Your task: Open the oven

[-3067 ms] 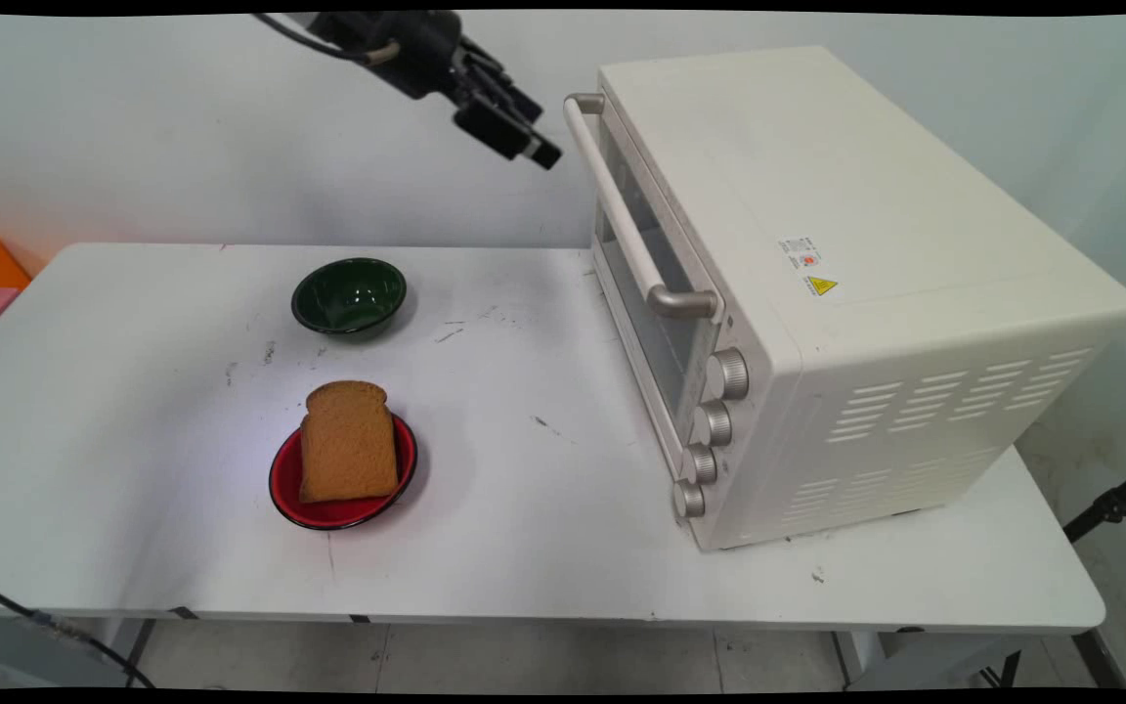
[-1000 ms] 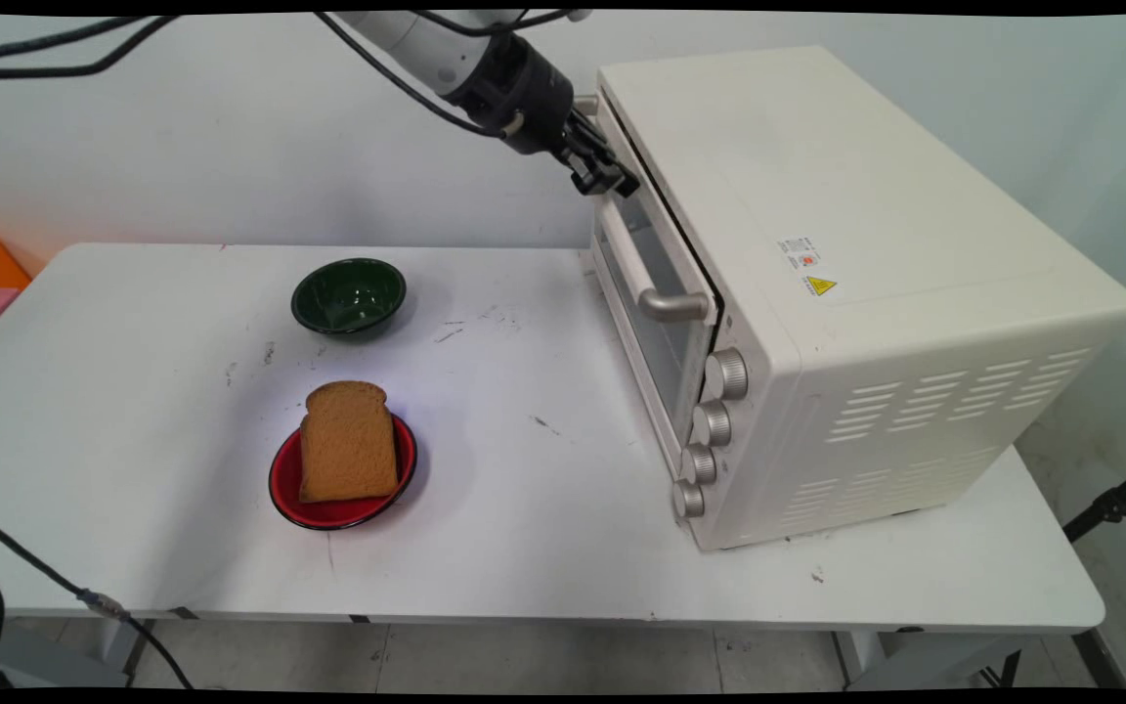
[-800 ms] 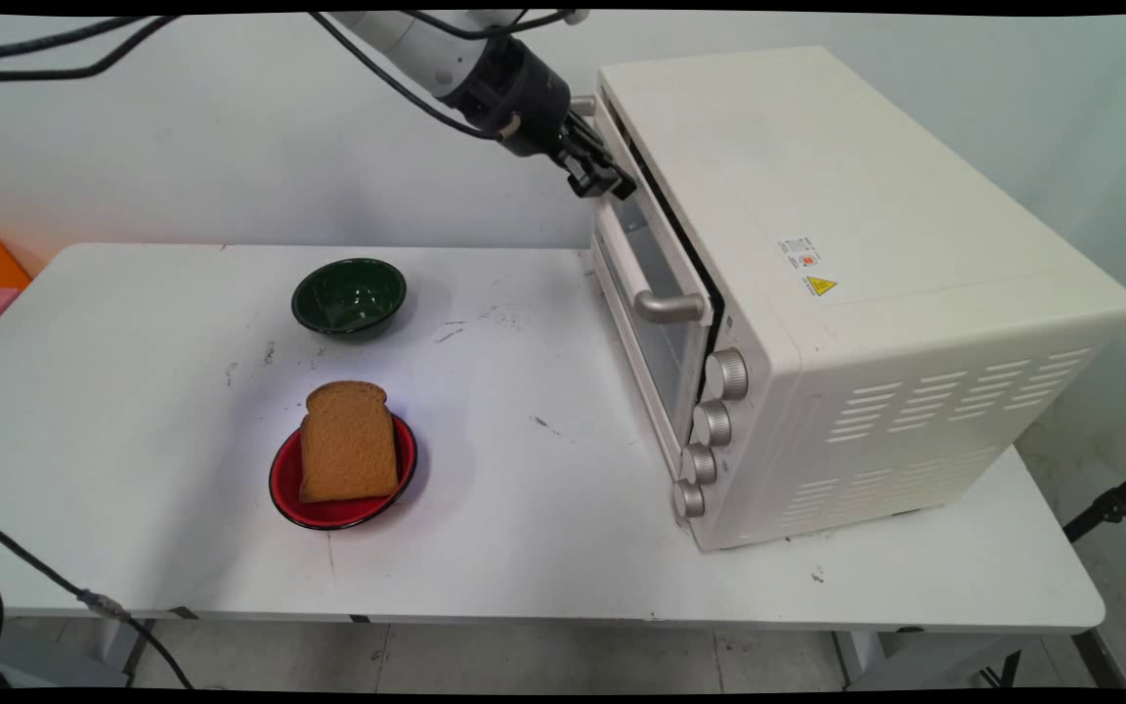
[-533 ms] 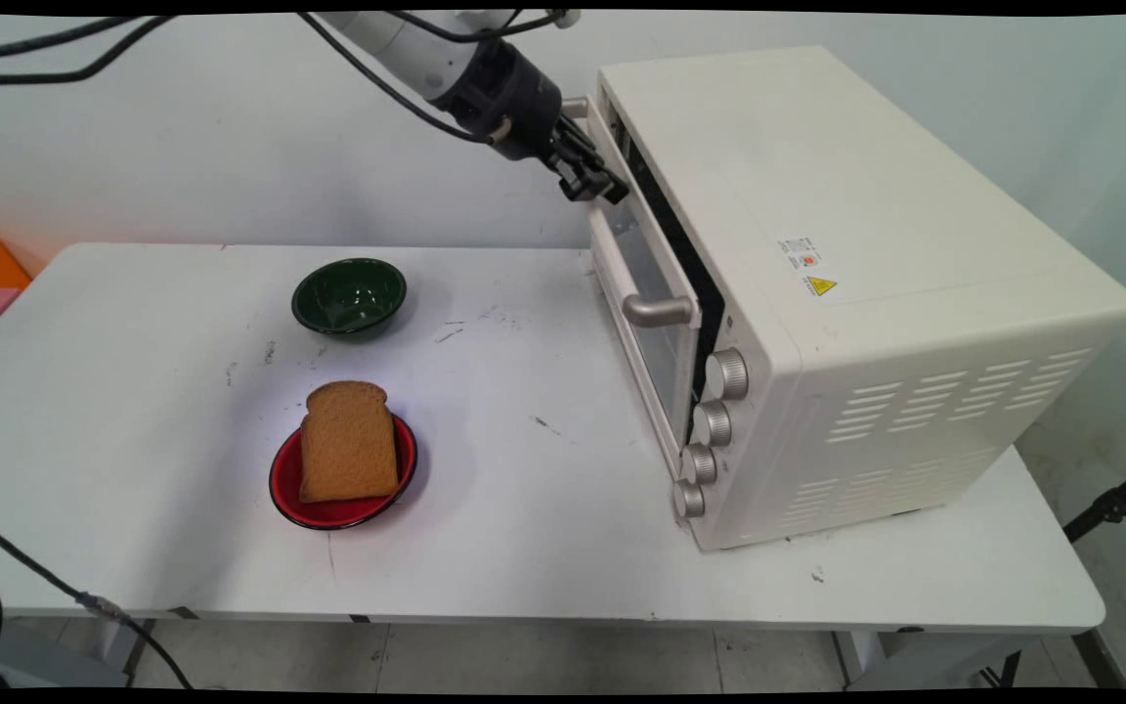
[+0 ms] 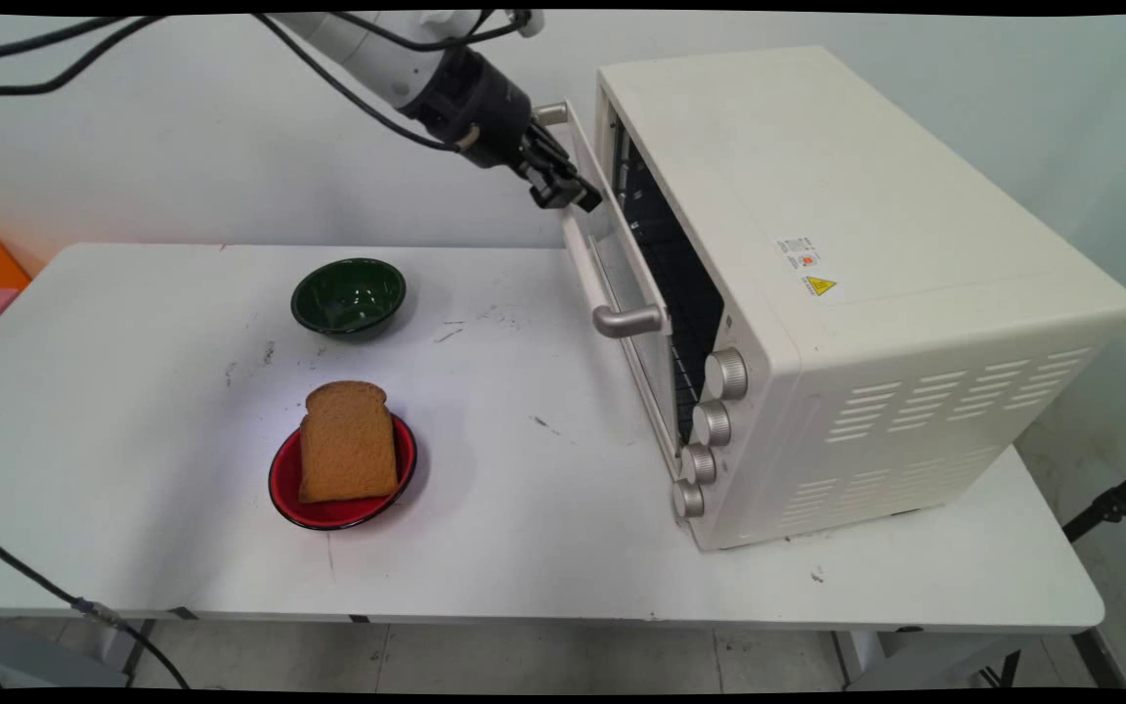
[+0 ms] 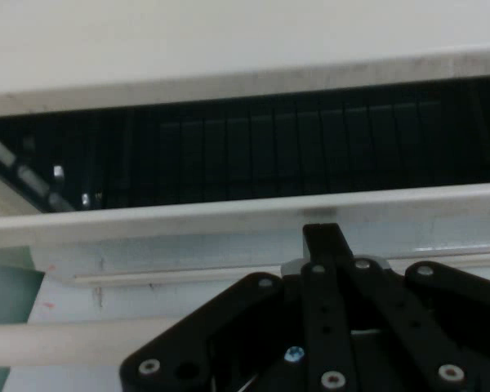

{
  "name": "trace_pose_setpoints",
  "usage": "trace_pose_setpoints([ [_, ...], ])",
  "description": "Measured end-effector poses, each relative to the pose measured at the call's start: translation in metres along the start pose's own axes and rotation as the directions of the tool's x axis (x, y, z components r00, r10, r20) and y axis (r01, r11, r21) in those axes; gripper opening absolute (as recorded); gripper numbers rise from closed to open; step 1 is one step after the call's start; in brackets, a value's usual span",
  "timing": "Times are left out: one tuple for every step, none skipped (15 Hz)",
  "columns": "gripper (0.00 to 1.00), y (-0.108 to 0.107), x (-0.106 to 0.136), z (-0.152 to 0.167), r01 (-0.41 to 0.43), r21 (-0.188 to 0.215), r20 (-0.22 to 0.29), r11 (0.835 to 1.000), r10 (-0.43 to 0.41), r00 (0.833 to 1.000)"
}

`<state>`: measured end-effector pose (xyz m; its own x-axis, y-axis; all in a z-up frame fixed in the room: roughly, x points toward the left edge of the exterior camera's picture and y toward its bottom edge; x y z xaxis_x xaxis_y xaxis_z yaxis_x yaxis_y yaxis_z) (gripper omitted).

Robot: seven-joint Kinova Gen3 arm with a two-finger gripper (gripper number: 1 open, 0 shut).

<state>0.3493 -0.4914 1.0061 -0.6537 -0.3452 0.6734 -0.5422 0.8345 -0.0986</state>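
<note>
1. The gripper [image 5: 563, 191] is sitting near the middle of the oven door handle [image 5: 594, 269], high above the counter [image 5: 524, 548]. In the hand view its black linkage is closed together over the pale bar, so it seems to be clamping the handle with its fingers nearly together.
2. The door [image 5: 622, 264] is standing partly open and leaning away from the toaster oven [image 5: 866, 293]. Just beyond the gripper, the dark inside and the wire rack [image 6: 253, 155] are showing through the gap.
3. The grip is near the middle of the handle, not at one end. I judge that the gripper may be slipping off the smooth round bar if the pull does not follow the arc of the door.
4. If the grip is lost, the door may be falling open hard or springing shut.
5. A pull that is too straight may be dragging the whole oven over the counter, because nothing is holding it.
6. Below the gripper and well apart from it, the green bowl [image 5: 349, 296] is standing. Further toward the counter's near edge, the bread slice [image 5: 348, 442] is lying on the red plate [image 5: 281, 479]. Both seem to be clear of the door's path.
</note>
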Motion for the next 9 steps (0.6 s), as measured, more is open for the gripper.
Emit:
trace_pose_setpoints([
  [0.00, -0.001, -0.005, -0.002, 0.003, 0.000, -0.002, 1.000, -0.003, 1.000],
  [0.00, -0.002, -0.011, -0.004, 0.007, 0.000, -0.005, 1.000, -0.007, 1.000],
  [0.00, -0.003, -0.014, -0.005, 0.008, -0.001, -0.006, 1.000, -0.008, 1.000],
  [0.00, -0.004, -0.020, -0.006, 0.010, 0.000, -0.007, 1.000, -0.010, 1.000],
  [0.00, -0.005, -0.025, -0.008, 0.011, 0.001, -0.008, 1.000, -0.011, 1.000],
  [0.00, -0.006, -0.031, -0.009, 0.012, 0.001, -0.009, 1.000, -0.012, 1.000],
  [0.00, -0.007, -0.035, -0.009, 0.013, 0.001, -0.009, 1.000, -0.013, 1.000],
  [0.00, -0.008, -0.042, -0.010, 0.014, 0.000, -0.009, 1.000, -0.014, 1.000],
  [0.00, -0.008, -0.046, -0.011, 0.014, 0.000, -0.009, 1.000, -0.014, 1.000],
])
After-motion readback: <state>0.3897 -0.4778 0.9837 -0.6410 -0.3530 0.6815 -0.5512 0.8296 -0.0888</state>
